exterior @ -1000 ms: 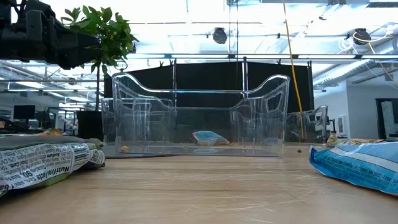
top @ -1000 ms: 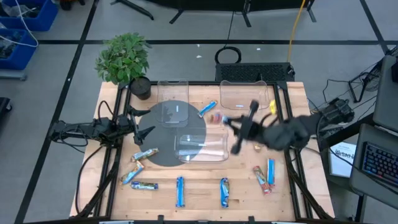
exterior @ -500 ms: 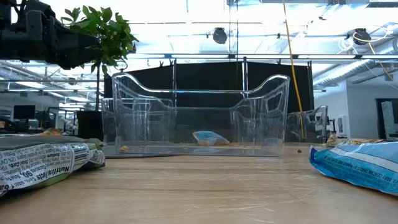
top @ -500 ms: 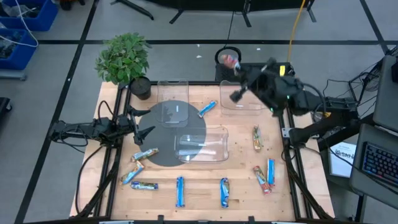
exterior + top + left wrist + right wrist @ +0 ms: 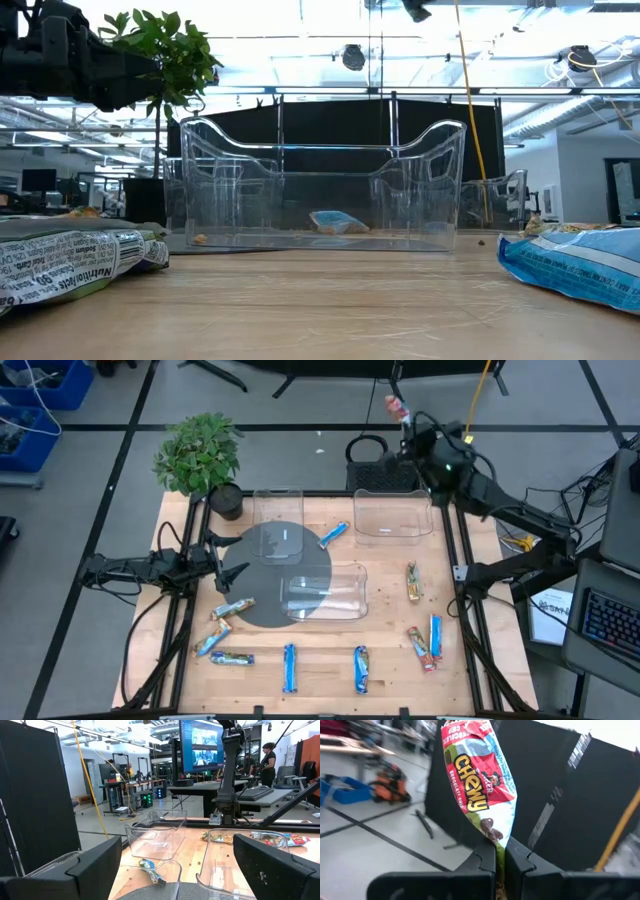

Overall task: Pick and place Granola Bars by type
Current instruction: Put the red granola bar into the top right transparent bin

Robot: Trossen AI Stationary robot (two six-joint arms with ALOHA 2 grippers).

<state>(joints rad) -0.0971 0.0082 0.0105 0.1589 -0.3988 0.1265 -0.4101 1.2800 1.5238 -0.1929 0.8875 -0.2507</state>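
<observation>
My right gripper (image 5: 403,416) is raised high beyond the table's far edge, past the far right clear bin (image 5: 392,513), and is shut on a red multicolour granola bar (image 5: 393,404). In the right wrist view the bar (image 5: 479,780) reads "Chewy". My left gripper (image 5: 232,572) waits open at the table's left, over the edge of the dark round mat (image 5: 262,585); in its wrist view the gripper (image 5: 175,870) is empty. A blue bar (image 5: 333,535) lies flat between the far bins, a tan-gold one (image 5: 412,582) at the right, and several more lie along the near side. My right gripper pinches the red bar by its end seam (image 5: 495,836) between its two fingers (image 5: 482,860). The bar sticks straight out past the fingertips, lifted clear of everything. It leans a little to one side.
Two clear bins stand at the far side, the far left one (image 5: 277,510) beside the right one, and a third bin (image 5: 322,592) sits mid-table, partly on the mat. A potted plant (image 5: 200,455) stands at the far left corner. Black frame rails run along both sides.
My right gripper has swung from over the middle of the table toward the far edge and up, carrying the red bar lifted clear. It now sits high, beyond the far right bin. The tan-gold bar at the right, hidden under the arm before, now shows.
</observation>
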